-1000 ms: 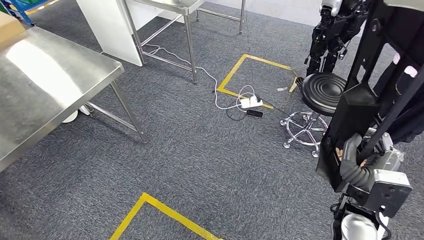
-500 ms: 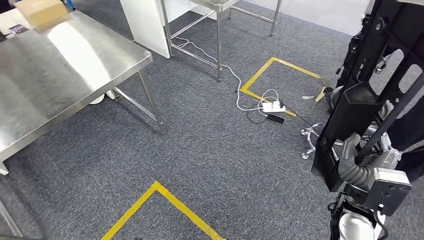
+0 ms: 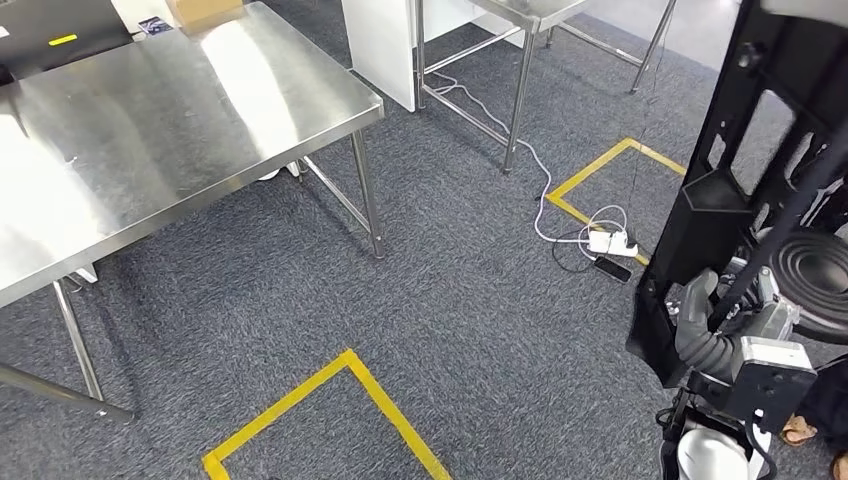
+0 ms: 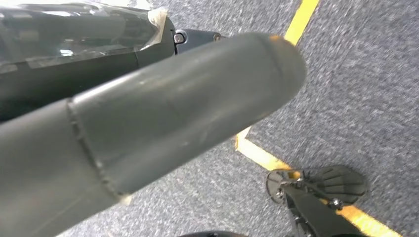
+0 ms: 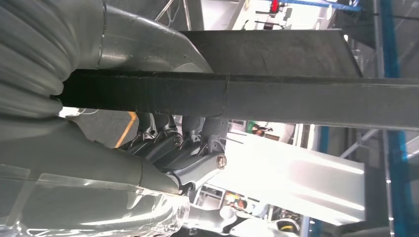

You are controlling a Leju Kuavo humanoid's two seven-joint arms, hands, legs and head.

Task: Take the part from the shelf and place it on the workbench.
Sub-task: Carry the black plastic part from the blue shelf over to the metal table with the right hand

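A large black frame-shaped part stands upright at the right of the head view, gripped low down by my right hand. In the right wrist view the fingers curl round a black bar of the part. The stainless steel workbench fills the upper left of the head view, well away from the part. My left hand hangs over the grey carpet, its thick thumb stretched out and nothing in it.
A cardboard box and a dark flat object lie at the workbench's far end. A second table's legs, a white panel, a power strip with cables, a black stool and yellow floor tape surround the open carpet.
The camera has swung: the whole scene slid to the right and the workbench now takes up more of the picture. The black part stays in my right hand.
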